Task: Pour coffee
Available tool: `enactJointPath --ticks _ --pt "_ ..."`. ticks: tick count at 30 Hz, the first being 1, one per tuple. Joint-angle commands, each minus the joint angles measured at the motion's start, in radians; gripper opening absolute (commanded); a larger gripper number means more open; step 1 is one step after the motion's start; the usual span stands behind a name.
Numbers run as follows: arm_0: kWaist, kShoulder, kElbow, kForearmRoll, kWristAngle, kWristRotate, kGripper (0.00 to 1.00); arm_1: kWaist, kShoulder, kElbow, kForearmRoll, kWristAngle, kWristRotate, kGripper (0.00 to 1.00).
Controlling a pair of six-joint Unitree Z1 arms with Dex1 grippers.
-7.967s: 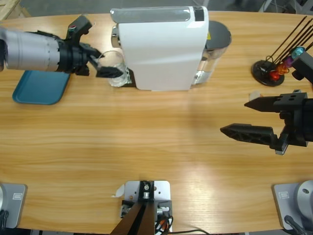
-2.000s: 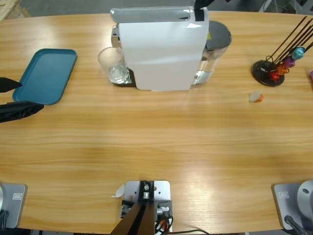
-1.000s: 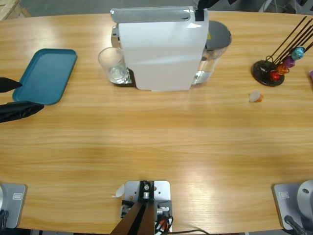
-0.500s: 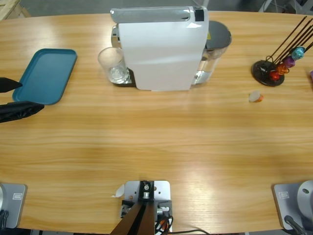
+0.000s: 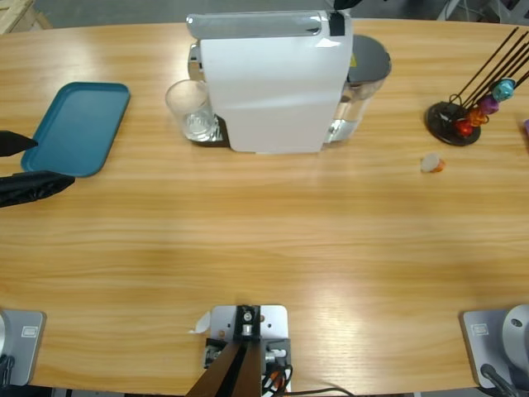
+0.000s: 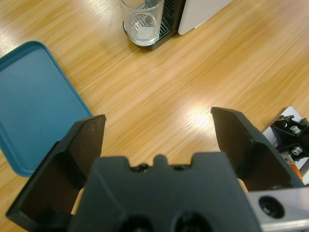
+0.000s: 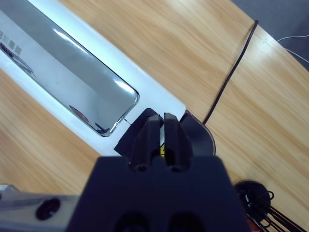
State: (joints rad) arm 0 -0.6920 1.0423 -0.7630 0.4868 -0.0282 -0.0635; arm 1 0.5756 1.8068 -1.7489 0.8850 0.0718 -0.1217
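Right gripper [image 7: 163, 126] sits with its jaws pressed together, tips down on the right end of the coffee machine [image 5: 273, 83] top, beside the long silver lid panel [image 7: 63, 72]; judged to be pressing the brew control, though no button is visible under the tips. In the high view only a dark tip of this arm shows at the far edge above the machine. Left gripper [image 5: 21, 165] is parked at the left edge of the bench [image 5: 264, 248], jaws spread wide and holding nothing, just near of the teal tray [image 5: 74, 124]. The glass [image 5: 190, 112] stands upright on the drip grate at the machine's left face, under the outlet. Coffee: none seen yet; the glass looks clear in both the high and left wrist views, so the liquid is presumably still inside the machine. For a good press: keep the tips square on the control, push straight down without shoving the machine sideways, since the glass must stay under the outlet. Left arm is best kept clear of the glass until flow ends. An orange-and-white capsule [image 5: 431, 164] lies loose at right, near the capsule stand [image 5: 463, 120]; not needed now.
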Motion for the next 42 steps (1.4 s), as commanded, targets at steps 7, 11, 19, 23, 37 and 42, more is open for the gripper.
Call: enactJointPath --ticks 7,11,19,23,37,42 --pt "-0.008 0.030 0.033 -0.014 0.013 -0.006 0.954 0.030 0.023 0.093 -0.041 0.008 0.027 0.000" --pt "-0.009 0.030 0.033 -0.014 0.013 -0.006 0.954 0.030 0.005 0.096 -0.035 -0.004 0.027 0.000" --pt "-0.008 0.031 0.033 -0.014 0.014 -0.006 0.954 0.030 -0.018 0.090 -0.017 -0.012 0.025 0.000" --pt "-0.008 0.031 0.033 -0.014 0.014 -0.006 0.954 0.030 -0.028 0.091 -0.008 -0.012 0.025 0.000" --pt "-0.009 0.031 0.032 -0.014 0.014 -0.006 0.954 0.043 -0.015 0.080 -0.007 -0.012 0.030 0.000" --pt "-0.008 0.030 0.033 -0.014 0.014 -0.006 0.954 0.043 -0.009 0.075 -0.006 -0.015 0.026 0.000"
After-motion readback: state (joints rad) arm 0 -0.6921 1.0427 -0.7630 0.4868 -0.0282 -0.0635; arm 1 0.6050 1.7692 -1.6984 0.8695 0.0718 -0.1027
